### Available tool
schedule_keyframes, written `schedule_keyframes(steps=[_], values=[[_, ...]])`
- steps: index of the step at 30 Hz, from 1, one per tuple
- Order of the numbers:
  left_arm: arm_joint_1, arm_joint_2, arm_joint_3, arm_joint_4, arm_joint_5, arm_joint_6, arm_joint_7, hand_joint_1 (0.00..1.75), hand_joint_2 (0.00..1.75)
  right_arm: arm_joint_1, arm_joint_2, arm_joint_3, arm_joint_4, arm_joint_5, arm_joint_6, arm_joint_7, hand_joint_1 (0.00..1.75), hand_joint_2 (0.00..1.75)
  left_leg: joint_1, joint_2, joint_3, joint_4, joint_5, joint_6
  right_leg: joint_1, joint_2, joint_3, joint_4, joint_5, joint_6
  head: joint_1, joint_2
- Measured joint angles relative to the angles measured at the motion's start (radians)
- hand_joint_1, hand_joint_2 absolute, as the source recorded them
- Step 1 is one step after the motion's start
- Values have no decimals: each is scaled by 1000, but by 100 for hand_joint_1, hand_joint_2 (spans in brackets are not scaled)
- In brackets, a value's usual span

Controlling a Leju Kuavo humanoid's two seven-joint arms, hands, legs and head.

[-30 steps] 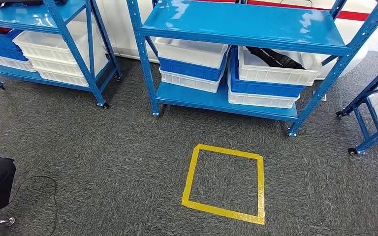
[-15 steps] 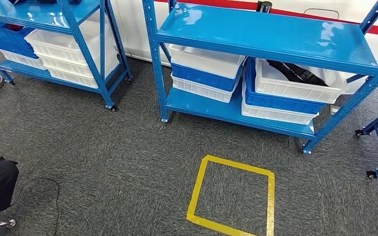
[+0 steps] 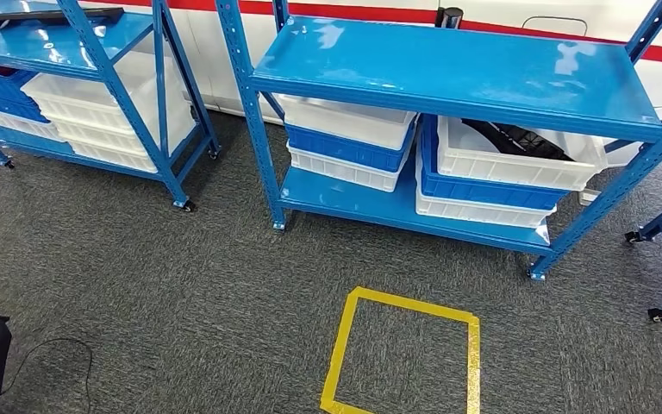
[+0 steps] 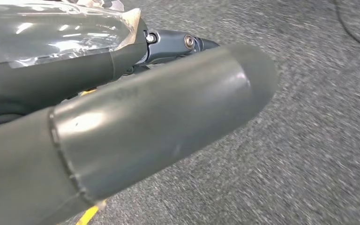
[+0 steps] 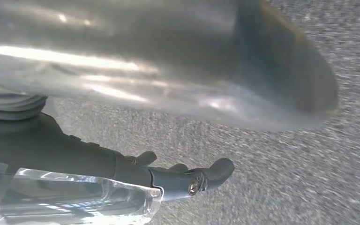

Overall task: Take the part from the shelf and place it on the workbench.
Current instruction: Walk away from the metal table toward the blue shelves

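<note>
Far ahead of my fingers, well beyond reach, stands the big blue shelf unit (image 3: 448, 65): painted steel, glossy flat decks, perforated uprights on small castors. Nothing of the task is done, by my reckoning: no part taken, nothing carried, so the reach, the grasp and the placing on the workbench are all to come.

Under my hanging hands runs grey carpet (image 3: 181, 285), short-piled and speckled, with a square of yellow tape (image 3: 405, 354) stuck flat on it between me and the shelf.

On the lower deck sit stacked bins (image 3: 349, 142), hard moulded plastic, white and blue by turns, ribbed along the rims. Beside them, the top white bin (image 3: 517, 164) holds a black part (image 3: 517, 142), dark and angular with a matt look. I take that for my target; its exact shape is hard to read from here. It lies well apart from both hands, tucked under the upper deck.

Now the hands. My left hand (image 4: 136, 122) hangs over the carpet, the thick grey thumb smooth and rounded like a capsule, one dark finger (image 4: 178, 44) stretching out past it. The thumb hides the rest, so I cannot tell how the grip stands. My right hand (image 5: 168, 70) hangs likewise, its dark fingers (image 5: 206, 174) lightly bent, spread clear of the thumb, with nothing between them but carpet beyond.
</note>
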Motion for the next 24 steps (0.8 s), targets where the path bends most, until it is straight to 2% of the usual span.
schedule_keyframes(steps=[3, 5, 7, 9, 10, 11, 12, 13, 14, 15, 16, 18, 20, 22, 24], values=[[2, 9, -13, 1, -13, -7, 2, 0, 0, -3, 2, -4, 0, -7, 1, -5, 0, 0, -9, -3, 5, -29, -1, 20, 4, 0, 2, -5, -11, 16, 1, 0], [6, 13, -22, 0, -20, -15, 4, 0, 0, -4, 3, -9, 0, -17, 2, -8, 0, 0, -2, -4, 24, -46, 27, 28, 7, 0, 2, 10, -24, 24, 1, 0], [6, 13, -27, 1, -27, -24, 7, 0, 0, -5, 2, -19, 0, -31, 2, -11, 0, 0, 4, -2, 39, -58, 40, 34, 5, 0, -35, 96, -67, 25, 3, 0], [5, 14, -34, 1, -33, -28, 11, 0, 0, -4, -1, -30, 0, -43, 4, -17, 0, 0, 5, -2, 41, -58, 36, 37, -1, 0, -109, 223, -117, 28, 5, 0], [6, 14, -38, 1, -35, -30, 12, 0, 0, -3, -2, -36, 0, -50, 6, -22, 0, 0, 6, -3, 43, -58, 33, 37, -5, 0, -135, 261, -125, 35, 5, 0], [6, 14, -41, 1, -36, -31, 13, 0, 0, -2, -3, -41, 0, -58, 8, -28, 0, 0, 7, -5, 45, -57, 30, 34, -9, 0, -143, 262, -115, 47, 5, 0], [7, 13, -43, 1, -36, -33, 13, 0, 0, 0, -3, -48, 0, -65, 11, -35, 0, 0, 10, -7, 50, -56, 26, 30, -15, 0, -131, 224, -89, 61, 5, 0], [7, 13, -45, 2, -36, -34, 12, 0, 0, 0, -4, -54, 0, -73, 13, -42, 0, 0, 13, -9, 56, -55, 20, 25, -22, 0, -101, 153, -52, 76, 5, 0], [7, 14, -47, 3, -37, -37, 12, 0, 0, -1, -3, -60, 0, -79, 16, -47, 0, 0, 14, -11, 62, -55, 15, 18, -26, -1, -72, 89, -20, 85, 6, 0], [7, 16, -48, 3, -37, -39, 11, 0, 0, -1, -3, -65, 0, -84, 18, -52, 0, 0, 14, -12, 67, -52, 8, 11, -27, 0, -49, 37, 3, 86, 7, 0], [6, 18, -49, 3, -37, -41, 9, 0, 0, -2, -3, -70, 0, -88, 20, -56, 0, 0, 12, -12, 70, -51, 2, 3, -27, 0, -36, 9, 15, 80, 6, 0], [6, 20, -50, 4, -38, -43, 4, 0, 0, -3, -4, -80, 1, -97, 23, -63, 0, 0, 10, -10, 74, -50, -5, -7, -21, 4, -32, 3, 16, 57, 5, 0], [6, 21, -51, 5, -38, -43, -3, 0, 0, -4, -5, -89, 1, -104, 24, -67, 0, 0, 15, -6, 73, -41, -16, -14, -24, 11, -29, 2, 15, 42, 4, 0], [6, 22, -54, 6, -38, -43, -10, 0, 0, -4, -5, -99, 1, -109, 23, -68, 0, 0, 19, -4, 37, 36, -63, -23, -27, 17, -26, 0, 15, 30, 2, 0], [6, 22, -56, 6, -41, -42, -13, 0, 0, -3, -6, -106, 1, -112, 23, -68, 0, 0, 19, -4, -36, 174, -127, -27, -25, 24, -26, 1, 13, 24, 2, 0]])
